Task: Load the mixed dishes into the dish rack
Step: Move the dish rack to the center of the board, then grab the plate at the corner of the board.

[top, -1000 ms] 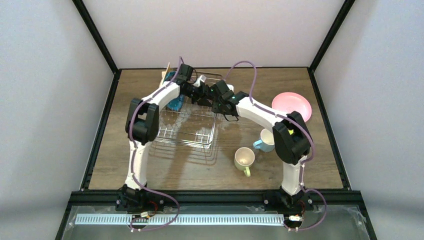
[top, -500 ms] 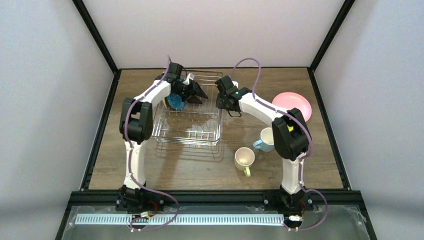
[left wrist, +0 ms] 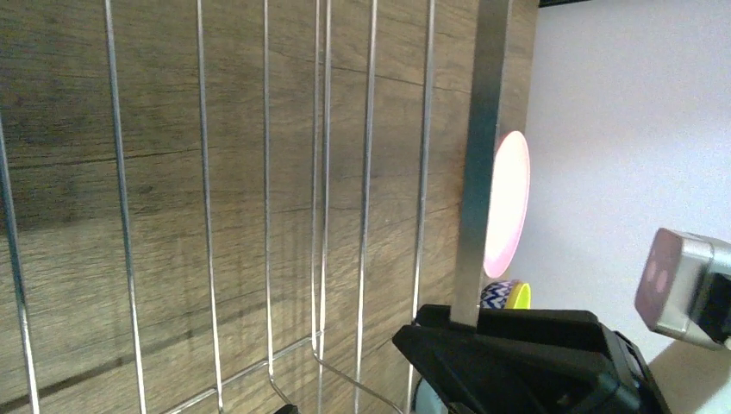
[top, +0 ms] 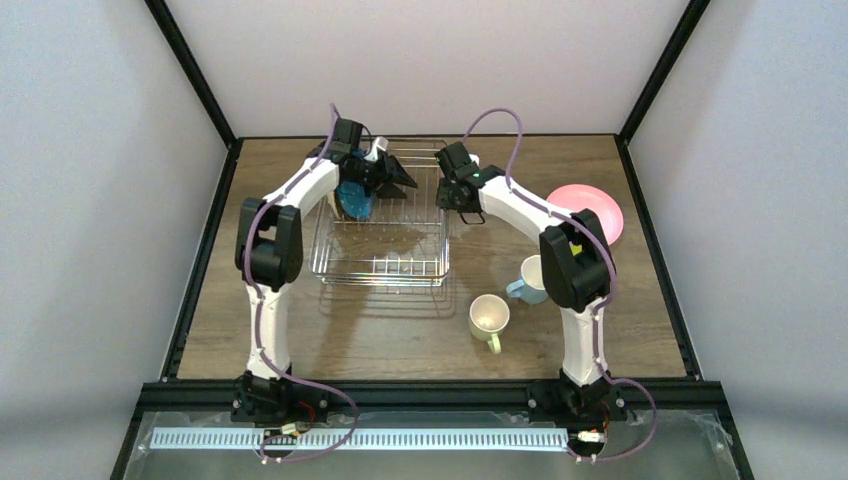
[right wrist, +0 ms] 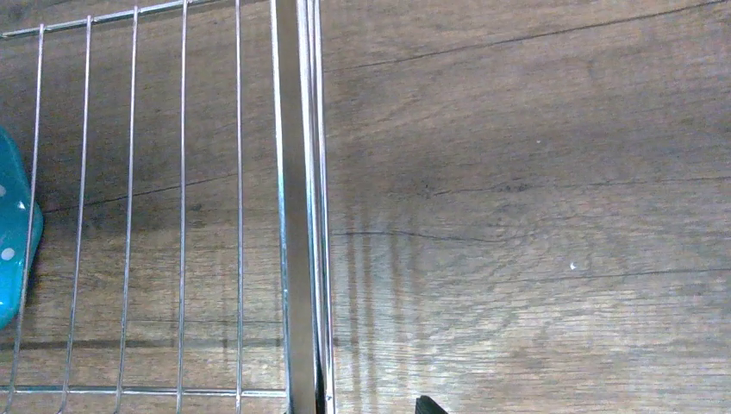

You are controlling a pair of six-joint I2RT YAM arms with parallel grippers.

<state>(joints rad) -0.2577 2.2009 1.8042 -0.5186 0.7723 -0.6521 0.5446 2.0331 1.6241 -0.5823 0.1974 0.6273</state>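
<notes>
Dish rack (top: 380, 270), teal dotted plate (top: 352, 200) inside

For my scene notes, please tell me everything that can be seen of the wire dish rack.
The dish rack is a rectangular, see-through basket of silver wire with low sides and a flat metal band along its rim. It stands on the wooden table, toward the far middle. A teal dotted plate stands on edge in its far left part. The left pincer hovers open above its far side, the right pincer by its far right rim; whether either touches the wire cannot be told.
</notes>
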